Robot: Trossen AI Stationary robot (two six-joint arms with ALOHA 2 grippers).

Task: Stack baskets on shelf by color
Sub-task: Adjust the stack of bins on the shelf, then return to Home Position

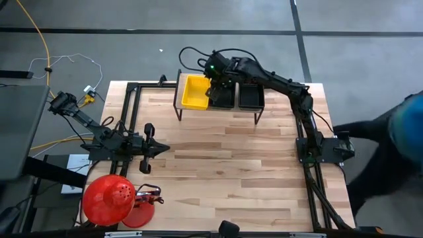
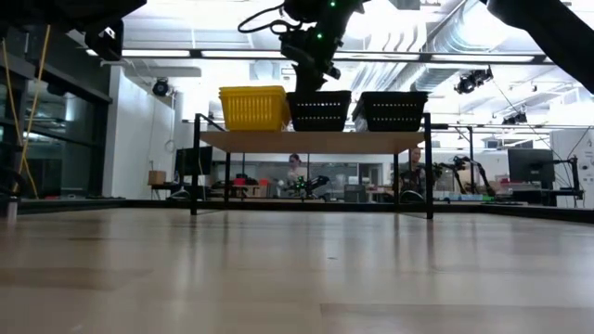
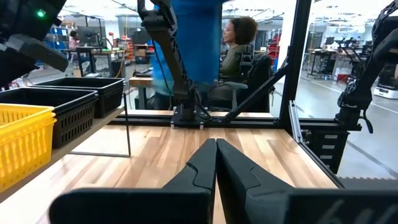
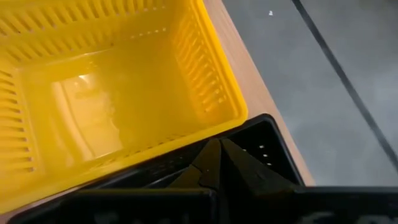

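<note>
Baskets sat sorted on the shelf, right gripper above the middle stack

The shelf stood at the far edge of the counter, carrying three lots side by side: a yellow basket at its left end, a black basket in the middle and another black basket at its right end. The right gripper hung just over the middle black basket beside the yellow one, its jaws pressed together and pinching nothing. The left gripper was held high over the counter's left side, well apart from the shelf, jaws likewise pressed together and empty. A red lamp shade stood near the counter's near left corner, and a seated person showed in the room beyond.
</note>
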